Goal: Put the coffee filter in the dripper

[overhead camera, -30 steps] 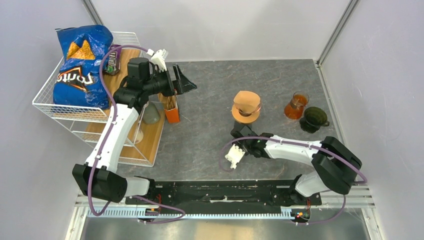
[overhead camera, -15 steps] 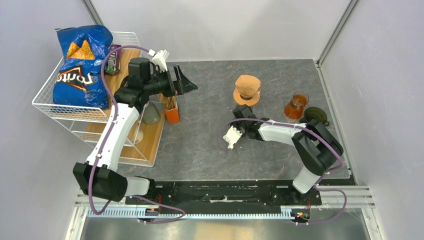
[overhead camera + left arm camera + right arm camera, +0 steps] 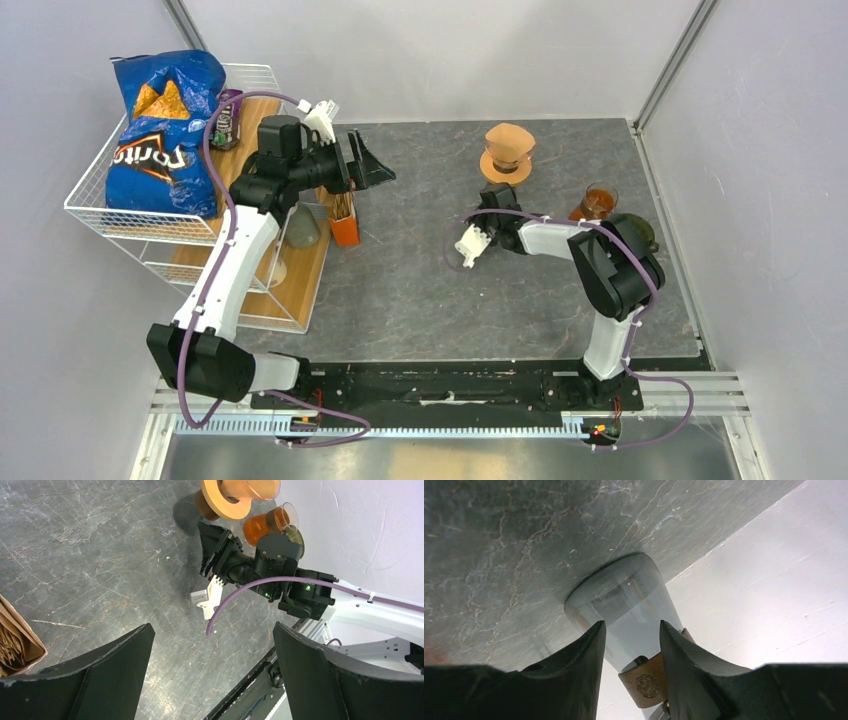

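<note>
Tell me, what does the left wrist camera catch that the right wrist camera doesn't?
Only the left wrist view: the right gripper seen from outside, the orange dripper beyond it, an amber glass cup, and a brown box corner. Only the right wrist view: a clear glass vessel close up beyond that camera's own fingers, with a stamped brown collar. Both: the grey marbled tabletop and the white wall.

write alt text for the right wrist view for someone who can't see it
A clear glass carafe with a brown collar at its neck stands on the grey marbled table, seen upside down and close up beyond the two dark fingers of the right gripper. A white wall lies behind.
</note>
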Motion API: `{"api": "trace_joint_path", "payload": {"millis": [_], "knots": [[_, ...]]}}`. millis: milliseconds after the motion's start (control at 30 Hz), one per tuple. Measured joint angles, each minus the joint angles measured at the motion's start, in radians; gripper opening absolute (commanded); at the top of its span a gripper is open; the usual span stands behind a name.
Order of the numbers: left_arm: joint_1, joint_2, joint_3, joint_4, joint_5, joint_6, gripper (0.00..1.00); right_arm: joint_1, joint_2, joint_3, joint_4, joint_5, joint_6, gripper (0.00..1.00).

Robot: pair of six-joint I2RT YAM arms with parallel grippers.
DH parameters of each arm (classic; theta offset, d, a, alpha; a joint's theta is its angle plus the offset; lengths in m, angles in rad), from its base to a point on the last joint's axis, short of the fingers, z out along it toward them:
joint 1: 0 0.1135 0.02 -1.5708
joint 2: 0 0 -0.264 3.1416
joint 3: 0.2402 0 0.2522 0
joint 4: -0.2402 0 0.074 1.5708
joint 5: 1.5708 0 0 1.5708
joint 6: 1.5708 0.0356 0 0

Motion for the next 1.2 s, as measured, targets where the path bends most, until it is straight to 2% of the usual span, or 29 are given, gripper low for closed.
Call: {"api": "trace_joint_path", "payload": {"millis": [200, 400, 567, 667, 767, 900, 1067, 1200], "knots": [[0.000, 0.000, -0.003, 0.000, 0.004, 0.000, 0.98, 0.032, -0.020, 0.003, -0.032, -0.018, 0.015, 0.54], [0.000, 0.000, -0.003, 0.000, 0.014, 0.000, 0.98, 0.163, -0.192, 0.014, -0.238, -0.019, 0.157, 0.55], [0.000, 0.000, -0.003, 0.001, 0.034, 0.000, 0.98, 0.336, -0.439, 0.117, -0.590, -0.046, 0.422, 0.54], [0.000, 0.000, -0.003, 0.001, 0.053, 0.000, 0.98, 0.389, -0.519, 0.277, -0.838, -0.087, 0.640, 0.53], [0.000, -0.001, -0.004, 0.002, 0.076, 0.000, 0.98, 0.318, -0.530, 0.483, -1.077, -0.164, 0.872, 0.52], [0.000, -0.015, -0.027, 0.002, 0.103, 0.000, 0.98, 0.164, -0.576, 0.595, -1.275, -0.251, 1.062, 0.51], [0.000, -0.027, -0.042, 0.002, 0.128, -0.005, 0.98, -0.026, -0.630, 0.734, -1.493, -0.365, 1.166, 0.51], [0.000, -0.028, -0.042, 0.002, 0.135, -0.008, 0.98, -0.321, -0.572, 0.881, -1.569, -0.488, 1.188, 0.51]]}}
